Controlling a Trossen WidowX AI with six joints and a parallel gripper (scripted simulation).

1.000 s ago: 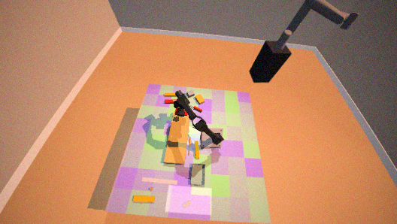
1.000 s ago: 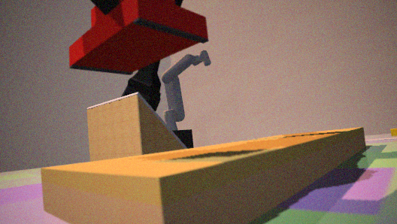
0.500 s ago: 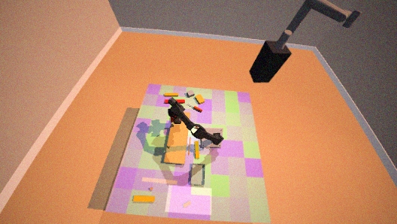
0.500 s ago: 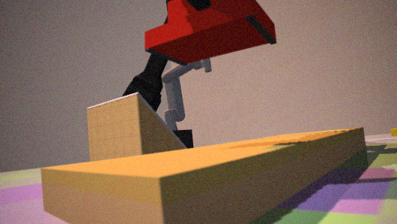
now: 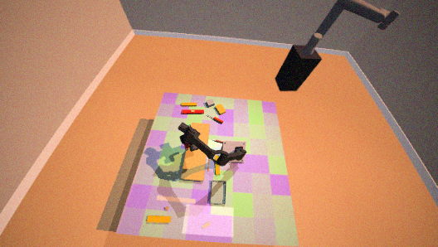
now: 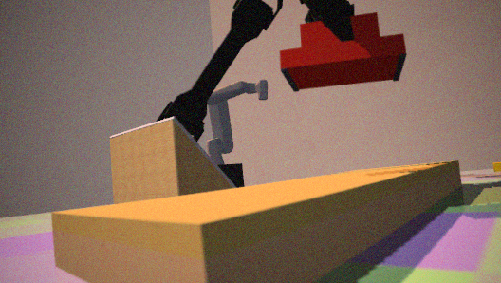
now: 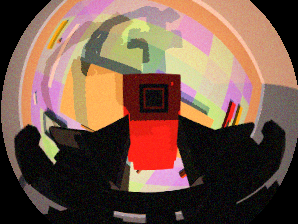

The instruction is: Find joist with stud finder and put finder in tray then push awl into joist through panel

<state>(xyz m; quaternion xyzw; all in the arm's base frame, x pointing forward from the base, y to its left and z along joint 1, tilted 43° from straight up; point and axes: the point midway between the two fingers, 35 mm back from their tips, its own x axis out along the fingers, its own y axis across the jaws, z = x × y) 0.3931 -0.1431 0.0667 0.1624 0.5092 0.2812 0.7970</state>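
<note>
The red stud finder (image 5: 187, 146) (image 6: 343, 59) (image 7: 153, 142) is between the fingers of my gripper (image 6: 348, 37) (image 7: 152, 116), which is shut on it. It is held in the air, clear of the orange floor panel (image 5: 195, 167) (image 6: 190, 203) (image 7: 100, 102), near the panel's long edge, and looks slightly tilted. The panel's top shows darker marks toward its far end in the exterior view. The tray (image 5: 225, 193), grey with a dark rim, lies beside the panel's near end. A red-handled tool (image 5: 218, 120) with a thin shaft lies past the panel's far end; whether it is the awl I cannot tell.
A red bar (image 5: 192, 112) (image 7: 229, 115), a yellow bar (image 5: 188, 104) and small blocks (image 5: 220, 109) lie beyond the panel. Another yellow bar (image 5: 158, 220) lies near the mat's front. A wooden wedge (image 6: 142, 163) stands behind the panel. A second arm stands on a black pedestal (image 5: 299, 68) (image 6: 233, 174).
</note>
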